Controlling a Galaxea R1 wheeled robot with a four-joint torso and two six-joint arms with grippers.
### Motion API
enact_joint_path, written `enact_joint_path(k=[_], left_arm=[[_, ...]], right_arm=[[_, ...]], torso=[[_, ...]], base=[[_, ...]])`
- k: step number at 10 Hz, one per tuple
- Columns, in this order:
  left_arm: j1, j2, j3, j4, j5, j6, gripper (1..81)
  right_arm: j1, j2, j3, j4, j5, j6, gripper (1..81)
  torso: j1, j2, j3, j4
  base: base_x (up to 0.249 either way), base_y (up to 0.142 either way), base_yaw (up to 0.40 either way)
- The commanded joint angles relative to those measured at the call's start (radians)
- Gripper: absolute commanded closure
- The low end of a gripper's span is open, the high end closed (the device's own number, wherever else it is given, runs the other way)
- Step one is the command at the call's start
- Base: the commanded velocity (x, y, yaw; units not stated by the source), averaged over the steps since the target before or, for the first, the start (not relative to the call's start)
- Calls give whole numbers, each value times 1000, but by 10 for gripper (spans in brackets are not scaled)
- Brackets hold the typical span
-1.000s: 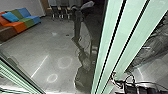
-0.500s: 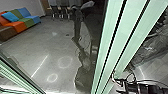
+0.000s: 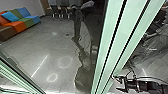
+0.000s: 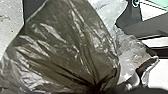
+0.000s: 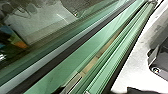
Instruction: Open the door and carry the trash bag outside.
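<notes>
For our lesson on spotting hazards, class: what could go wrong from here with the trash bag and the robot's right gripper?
The right gripper appears close beside the pale green frame, so a small sideways move might scrape or bump it.

The dark trash bag is thin, creased plastic drawn into a tight bunch; it could tear or slip there. Its loose, puffed-out film might also snag on an edge in passing.

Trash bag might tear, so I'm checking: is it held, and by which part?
The trash bag appears held at its gathered neck, where the folds bunch together.
</notes>
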Motion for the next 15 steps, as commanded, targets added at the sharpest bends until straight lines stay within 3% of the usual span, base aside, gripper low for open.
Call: enact_joint_path(k=[1,4,7,12,15], left_arm=[[5,-4,12,-3,78,-5,811],[5,-6,12,-4,79,-5,811],[5,-4,13,-3,82,-5,811],[8,-9,13,-4,85,-5,811],[9,-3,13,-3,85,-5,811]], right_arm=[[181,-46,-209,81,-202,105,10],[175,110,-261,72,-205,105,10],[164,197,-349,67,-197,104,10],[207,179,-407,29,-200,102,10],[230,125,-397,-40,-204,98,10]], torso=[[0,0,0,0],[0,0,0,0],[-1,0,0,-1],[0,0,0,-1],[3,2,0,-1]], base=[[0,0,0],[0,0,0],[0,0,0],[0,0,0],[0,0,0]])
